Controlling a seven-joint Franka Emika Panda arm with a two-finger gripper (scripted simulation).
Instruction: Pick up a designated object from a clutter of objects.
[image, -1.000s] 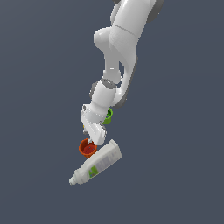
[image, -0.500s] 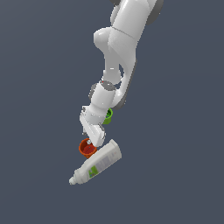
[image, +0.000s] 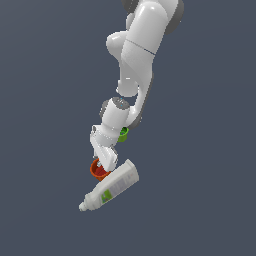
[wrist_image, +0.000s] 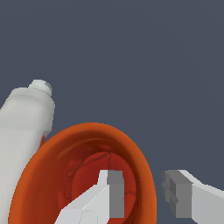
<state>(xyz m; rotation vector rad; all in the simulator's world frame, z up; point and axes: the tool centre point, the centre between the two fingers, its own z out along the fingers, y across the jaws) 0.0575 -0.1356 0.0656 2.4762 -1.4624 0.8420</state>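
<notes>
The designated object, a small orange-red cup (image: 96, 171) with a red inside, stands upright against the shoulder of a white bottle. In the wrist view the cup (wrist_image: 61, 175) fills the lower part of the picture. My gripper (image: 103, 164) has come down onto its rim. One finger (wrist_image: 114, 192) is inside the cup and the other finger (wrist_image: 179, 192) is outside, so the gripper (wrist_image: 142, 194) straddles the wall. The jaws stand open, with a gap on both sides of the rim.
The clutter of objects around it includes a white bottle (image: 114, 186) with a green label, lying on its side and touching the cup; its cap end (wrist_image: 40, 86) shows in the wrist view. A green cup (image: 123, 133) peeks out behind my wrist.
</notes>
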